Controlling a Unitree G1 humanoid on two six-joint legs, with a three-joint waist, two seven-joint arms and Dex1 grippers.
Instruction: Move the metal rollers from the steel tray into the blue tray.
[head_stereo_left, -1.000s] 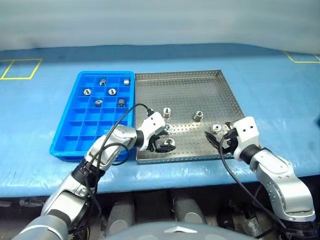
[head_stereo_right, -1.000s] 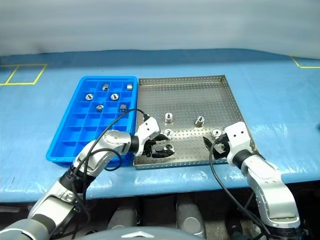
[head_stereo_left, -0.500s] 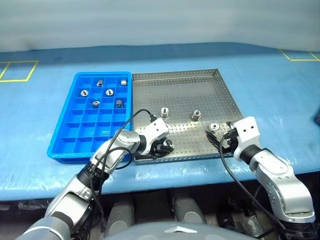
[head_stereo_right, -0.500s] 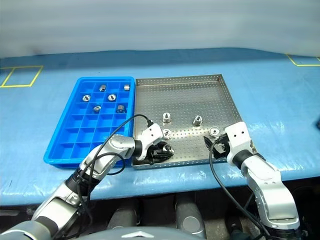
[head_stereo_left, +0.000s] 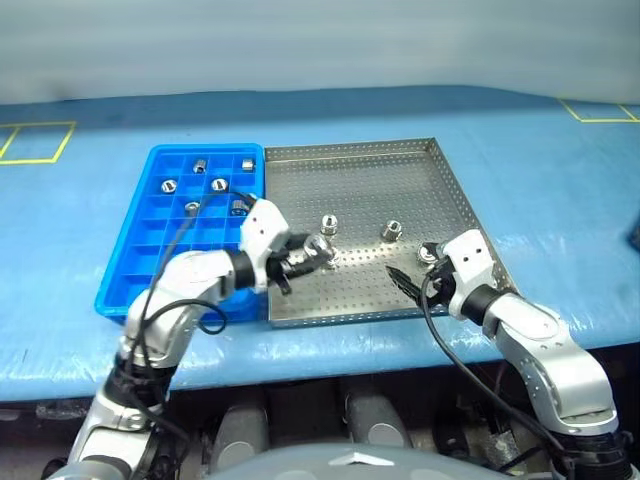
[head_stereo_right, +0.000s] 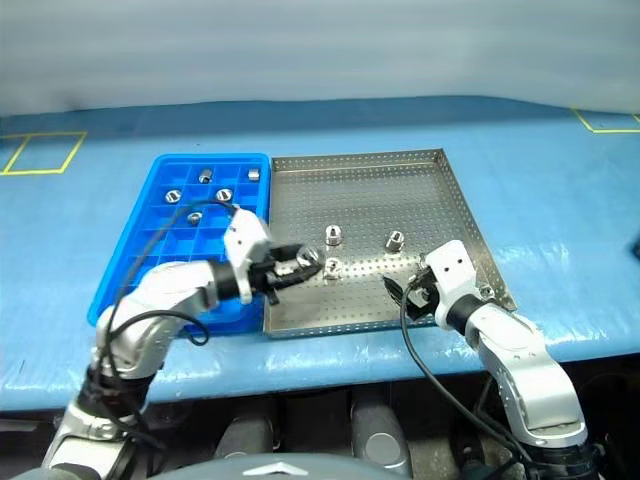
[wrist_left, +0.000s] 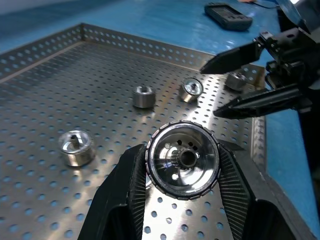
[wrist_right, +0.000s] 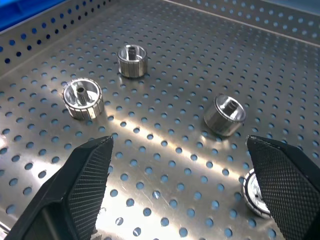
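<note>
Rollers: 1 gripped, 4 loose on steel tray, 6 in blue tray.
Your L gripper (wrist_left: 182, 162) is clamped on a roller (wrist_left: 182, 160), held above the steel tray (head_stereo_left: 400, 170) by the blue tray (head_stereo_left: 150, 270); R gripper (wrist_right: 182, 187) gapes wide over the loose four.

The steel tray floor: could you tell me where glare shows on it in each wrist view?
Left wrist view: bright streaks cross the steel tray floor around the loose metal rollers. Right wrist view: a warm highlight patch lies mid-floor, between the rollers.
</note>
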